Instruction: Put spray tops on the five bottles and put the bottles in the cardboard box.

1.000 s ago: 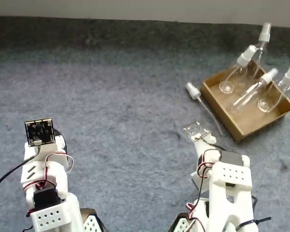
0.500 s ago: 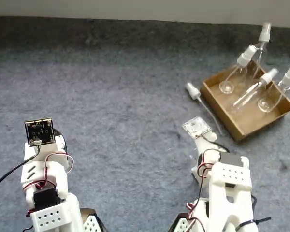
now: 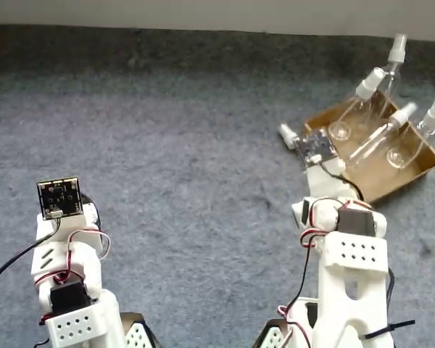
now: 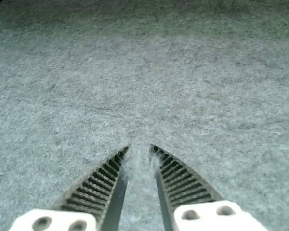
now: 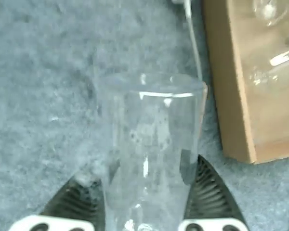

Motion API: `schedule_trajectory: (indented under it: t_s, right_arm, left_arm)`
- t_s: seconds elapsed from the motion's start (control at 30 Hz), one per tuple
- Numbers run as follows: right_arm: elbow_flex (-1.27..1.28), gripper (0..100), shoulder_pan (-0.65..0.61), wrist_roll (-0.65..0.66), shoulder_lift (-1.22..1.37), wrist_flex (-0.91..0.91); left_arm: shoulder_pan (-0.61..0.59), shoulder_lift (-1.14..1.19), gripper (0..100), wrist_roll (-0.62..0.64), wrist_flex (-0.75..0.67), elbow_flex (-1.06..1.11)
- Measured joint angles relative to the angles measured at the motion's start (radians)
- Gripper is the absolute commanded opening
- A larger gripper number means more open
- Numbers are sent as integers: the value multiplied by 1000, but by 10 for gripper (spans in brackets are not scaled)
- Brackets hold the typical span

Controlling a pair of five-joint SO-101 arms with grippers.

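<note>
Inside my right gripper (image 5: 142, 175) sits a clear bottle (image 5: 149, 134), clamped, cardboard box (image 5: 231, 96) just beside it; left gripper (image 4: 140, 150) barely parted, empty.

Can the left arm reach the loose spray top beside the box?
Probably not: the spray top lies far off beside the cardboard box, with the right pincer and its bottle close by.

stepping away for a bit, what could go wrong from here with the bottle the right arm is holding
The clear bottle is gripped near one end by the right jaws, so it may tilt or slip. The loose spray top and its thin tube lie just ahead, beside the cardboard box. The bottle could bend the tube or bump the box wall.
</note>
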Motion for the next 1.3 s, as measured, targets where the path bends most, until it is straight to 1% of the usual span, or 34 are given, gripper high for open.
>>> schedule_trajectory:
  t_s: [0.07,0.23,0.33,0.47,0.63,0.8,0.93,1.1,1.2,1.3]
  right_arm:
    - [-48,64,-34,-35,0,3]
    - [-184,64,-144,-121,0,80]
    - [-258,64,-189,-170,0,120]
    - [-338,64,-213,-227,0,153]
    - [-397,64,-213,-273,20,167]
    - [-497,64,-215,-318,193,167]
    - [-575,64,-213,-321,397,167]
    - [-623,64,-216,-322,614,167]
    - [-623,64,-252,-322,718,166]
    - [-626,64,-319,-322,810,166]
  left_arm:
    - [0,0,18,0,0,0]
    - [0,0,18,0,0,0]
    - [0,0,18,0,0,0]
    - [0,0,18,0,0,0]
    - [0,0,18,0,0,0]
    - [0,0,18,0,0,0]
    - [26,0,18,0,0,0]
    - [28,0,18,0,0,0]
    - [28,0,18,0,0,0]
    - [28,0,18,0,0,0]
